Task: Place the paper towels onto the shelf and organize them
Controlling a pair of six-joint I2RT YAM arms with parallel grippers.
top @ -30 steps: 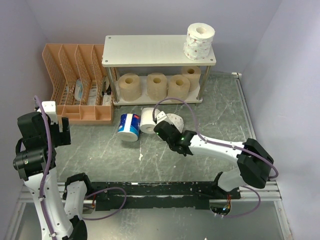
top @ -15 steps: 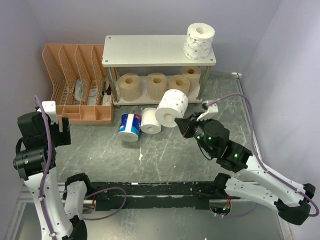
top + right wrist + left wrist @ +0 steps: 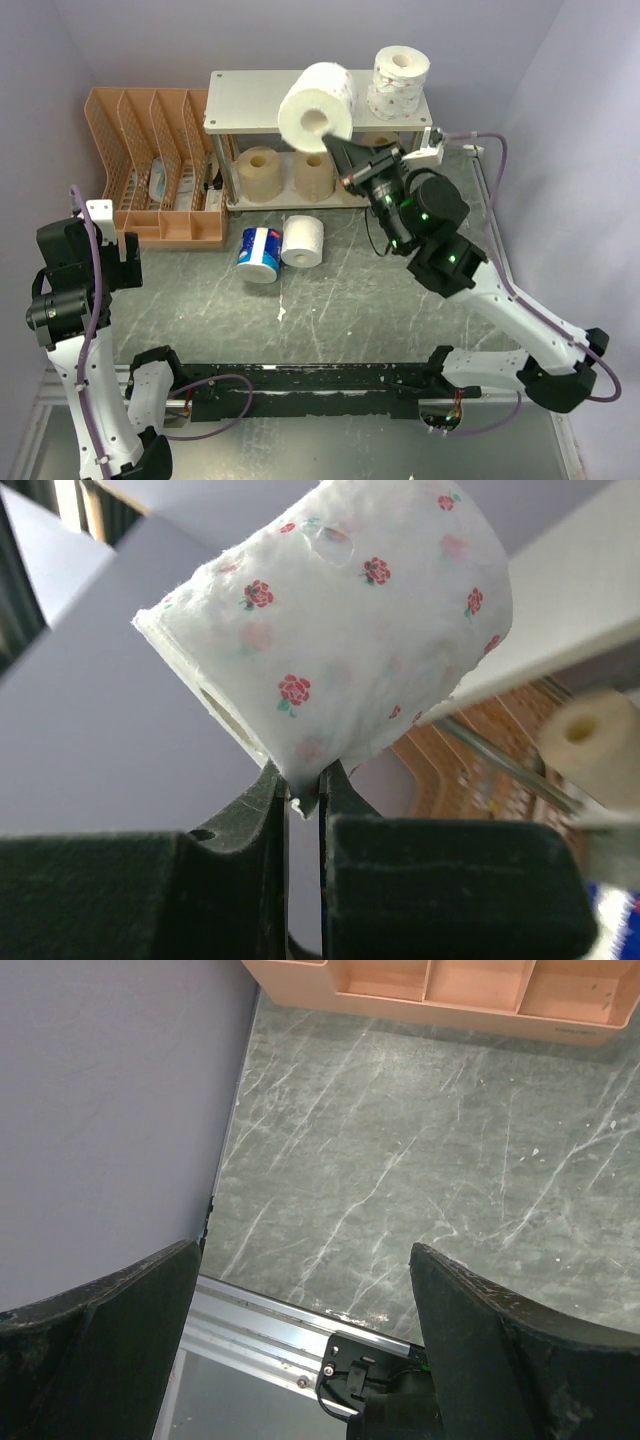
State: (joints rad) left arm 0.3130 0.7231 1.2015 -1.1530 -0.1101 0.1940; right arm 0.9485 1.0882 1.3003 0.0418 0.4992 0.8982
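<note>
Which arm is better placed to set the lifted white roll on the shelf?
Right. The right gripper is shut on the white roll, raised near the top board of the shelf; the left gripper is open and empty, far left.

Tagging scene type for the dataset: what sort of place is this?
Probably a robot lab test cell: plain lavender enclosure walls, a black metal mounting rail at the near edge, and an off-white two-tier shelf on the grey marble-patterned tabletop.

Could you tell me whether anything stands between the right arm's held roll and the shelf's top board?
Nothing visible does: the held roll is raised by the top board, bare except for a second roll at its right end.
</note>
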